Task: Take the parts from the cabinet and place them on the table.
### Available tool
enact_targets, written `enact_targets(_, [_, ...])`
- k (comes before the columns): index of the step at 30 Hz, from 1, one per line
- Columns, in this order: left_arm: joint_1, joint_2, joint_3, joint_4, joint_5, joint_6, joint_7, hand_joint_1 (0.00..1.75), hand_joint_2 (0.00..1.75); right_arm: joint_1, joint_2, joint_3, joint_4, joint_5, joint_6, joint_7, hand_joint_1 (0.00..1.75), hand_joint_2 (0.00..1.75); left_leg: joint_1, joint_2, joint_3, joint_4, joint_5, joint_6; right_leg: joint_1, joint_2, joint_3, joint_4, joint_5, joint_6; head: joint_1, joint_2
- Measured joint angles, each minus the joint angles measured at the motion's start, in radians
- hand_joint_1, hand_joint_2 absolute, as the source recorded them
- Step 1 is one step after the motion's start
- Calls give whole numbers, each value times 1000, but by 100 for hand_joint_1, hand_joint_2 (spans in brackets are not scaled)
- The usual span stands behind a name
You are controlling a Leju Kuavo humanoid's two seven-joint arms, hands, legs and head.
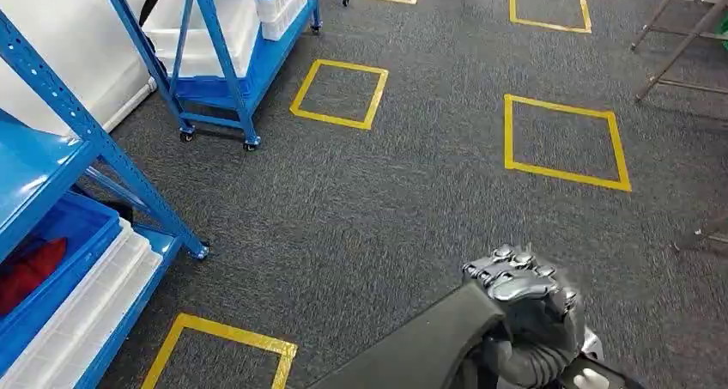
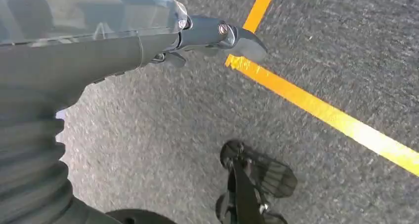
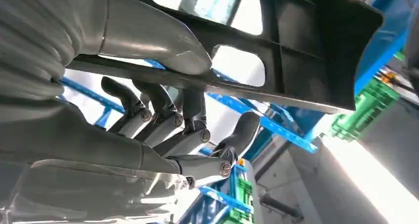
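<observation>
My right hand (image 1: 525, 307) shows at the bottom of the head view, above the carpet, gripping a flat black plastic part (image 1: 412, 348) that slants down to the lower left. In the right wrist view the thumb presses one side of this black part (image 3: 301, 51), a ribbed piece with window-like openings, and the dark fingers (image 3: 163, 117) curl against its other side. My left hand (image 2: 212, 35) hangs over the grey carpet near a yellow tape line (image 2: 316, 110), fingers stretched out and holding nothing. The blue cabinet (image 1: 51, 161) stands at the left edge.
The cabinet's lower shelf carries a blue bin (image 1: 51, 273) with something red inside and white trays (image 1: 90, 307). A second blue wheeled rack (image 1: 219, 58) with white bins stands further back. Yellow tape squares (image 1: 562, 140) mark the carpet. Metal frame legs (image 1: 678, 50) rise at the upper right.
</observation>
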Motion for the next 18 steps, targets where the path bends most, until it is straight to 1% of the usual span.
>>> enact_targets(1, [-4,3,0,0,-3,-5,4,0,175,-25,-6,-11,12,-34,2,0,175,175,-3,11,1,-1,3,6,-2,11,-2,-4,5,9,0,0])
enact_targets(2, [-6,4,0,0,-7,-8,8,0,175,-57,-10,-22,26,-66,4,0,175,175,1,26,5,-11,12,17,0,24,-7,-5,9,17,0,0])
enact_targets(3, [-10,7,1,0,-9,-13,10,0,175,-82,-18,-33,40,-91,1,0,175,175,1,42,5,-16,18,26,-1,-25,-12,12,-3,16,0,0])
enact_targets(4, [-12,10,1,0,-11,-14,10,0,175,-112,-26,-40,54,-110,-12,0,175,175,0,50,2,-17,21,32,2,-79,-35,57,-37,20,0,0])
enact_targets(5, [-11,13,1,0,-11,-14,10,0,175,-135,-30,-40,66,-119,-26,0,175,175,-3,62,-1,-17,22,33,1,-102,-70,129,-77,25,0,0])
enact_targets(6, [-10,16,2,0,-12,-15,10,0,175,-151,-32,-39,78,-124,-45,0,175,175,-7,74,-3,-17,22,34,-3,-112,-111,218,-116,29,0,0])
enact_targets(7, [-10,18,2,0,-13,-15,10,0,175,-160,-35,-37,85,-126,-57,0,175,175,-9,85,-6,-16,22,35,-6,-114,-144,288,-141,32,0,0])
enact_targets(8, [-9,21,3,0,-13,-15,12,0,175,-169,-37,-34,95,-130,-68,0,175,175,-10,98,-7,-16,22,35,-7,-116,-158,321,-143,33,0,0])
enact_targets(9, [-8,21,4,0,-13,-14,13,0,175,-180,-39,-31,103,-135,-77,0,175,175,-11,110,-6,-16,22,35,-8,-118,-145,298,-120,34,0,0])
enact_targets(10, [-9,21,5,0,-13,-14,14,0,175,-200,-40,-25,113,-139,-83,0,175,175,-12,122,-5,-16,22,34,-7,-122,-106,229,-81,32,0,0])
enact_targets(11, [-11,21,5,0,-14,-13,14,0,175,-222,-41,-18,123,-144,-90,0,175,175,-12,132,-3,-16,20,32,-6,-134,-52,128,-36,28,0,0])
enact_targets(12, [-14,21,6,0,-14,-11,14,0,175,-241,-41,-12,131,-150,-100,0,175,175,-14,140,-1,-16,19,30,-1,-170,0,36,-2,20,0,0])
enact_targets(13, [-14,21,6,0,-16,-8,14,0,175,-262,-41,-4,139,-156,-106,0,175,175,-20,149,0,-15,16,25,13,-223,18,-7,-20,9,0,0])
enact_targets(14, [-14,21,7,0,-18,-5,15,0,175,-281,-41,6,147,-161,-116,0,175,175,-21,155,-2,-15,15,21,16,-203,14,-8,-13,2,0,0])
enact_targets(16, [-16,21,8,0,-19,-3,15,0,175,-308,-42,24,164,-166,-140,0,175,175,-20,175,2,-17,15,12,19,-182,8,-8,-12,-2,0,0])
enact_targets(17, [-16,21,8,0,-20,-2,14,0,175,-323,-42,31,169,-171,-152,0,175,175,-21,187,3,-18,14,7,18,-169,7,-13,-7,-9,0,0])
enact_targets(18, [-18,22,8,-1,-22,-1,14,0,175,-338,-41,41,175,-178,-166,0,175,175,-17,164,-1,-8,3,-1,5,-160,13,-25,0,-17,0,0])
